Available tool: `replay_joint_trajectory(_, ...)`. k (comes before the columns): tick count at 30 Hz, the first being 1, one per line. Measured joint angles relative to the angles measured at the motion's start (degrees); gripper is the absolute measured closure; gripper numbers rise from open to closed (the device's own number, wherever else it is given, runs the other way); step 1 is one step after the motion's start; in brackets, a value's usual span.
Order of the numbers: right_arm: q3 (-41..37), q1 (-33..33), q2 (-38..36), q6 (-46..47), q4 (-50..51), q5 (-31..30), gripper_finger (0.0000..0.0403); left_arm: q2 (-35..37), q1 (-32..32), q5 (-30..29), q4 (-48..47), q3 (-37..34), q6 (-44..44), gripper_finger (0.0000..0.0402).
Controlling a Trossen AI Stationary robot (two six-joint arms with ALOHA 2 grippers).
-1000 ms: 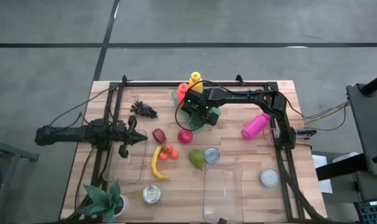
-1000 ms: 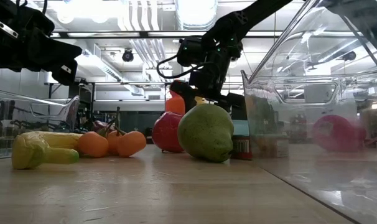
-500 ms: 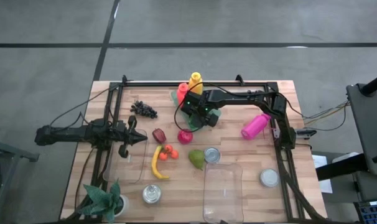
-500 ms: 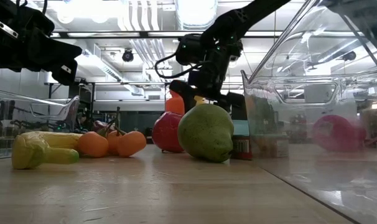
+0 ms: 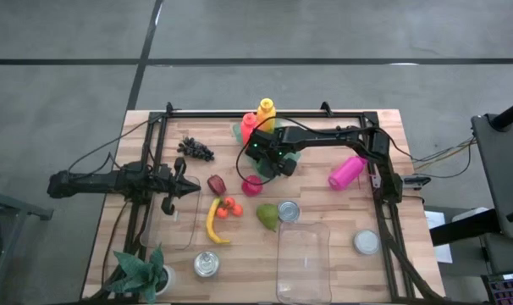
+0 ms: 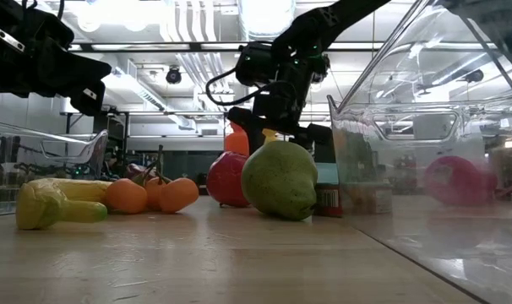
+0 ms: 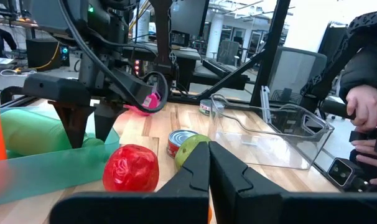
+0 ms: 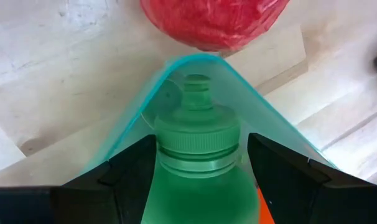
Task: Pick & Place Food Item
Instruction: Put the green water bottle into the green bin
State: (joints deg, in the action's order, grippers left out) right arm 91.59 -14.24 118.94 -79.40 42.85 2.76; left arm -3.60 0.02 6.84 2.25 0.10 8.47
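My right gripper [image 5: 265,163] hangs over the far middle of the table, pointing down, open. Its fingers stand on either side of the cap of a green bottle [image 8: 198,155] that lies in a teal tray [image 8: 132,118]; whether they touch it, I cannot tell. A red apple [image 5: 252,185] rests on the wood just beyond the tray's rim, also seen as the red apple [image 8: 210,22]. In the left wrist view the right gripper [image 7: 88,127] stands above the tray beside the apple [image 7: 131,168]. My left gripper [image 7: 208,165] waits shut at the table's left, level.
A pear [image 5: 267,216], a can [image 5: 288,211], a banana [image 5: 212,222], small orange fruits [image 5: 228,207], grapes [image 5: 195,150] and a pink bottle [image 5: 348,172] lie around. Clear containers [image 5: 300,261] [image 5: 173,224] sit near. A person's hand [image 7: 363,118] shows beyond the table.
My right gripper has shifted a little toward the table's left and near edge, closer to the red apple, staying open and pointing down. Nothing on the table has moved.
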Motion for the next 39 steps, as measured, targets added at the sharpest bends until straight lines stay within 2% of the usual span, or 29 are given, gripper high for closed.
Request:
replay_joint_trajectory(25,-2.71,-0.04,1.2,-0.3,-4.46,0.02,0.0151,0.0,0.0,-0.01,0.0,0.01,0.0,0.0401)
replay_joint_trajectory(34,-2.78,-0.02,1.22,-0.33,-4.22,-0.1,0.0203,0.0,0.01,0.01,0.0,0.0,0.0,0.0401)
replay_joint_trajectory(39,-2.78,-0.02,1.24,-0.31,-4.24,-0.11,0.0183,0.0,0.0,-0.01,0.01,0.02,0.0,0.0401)
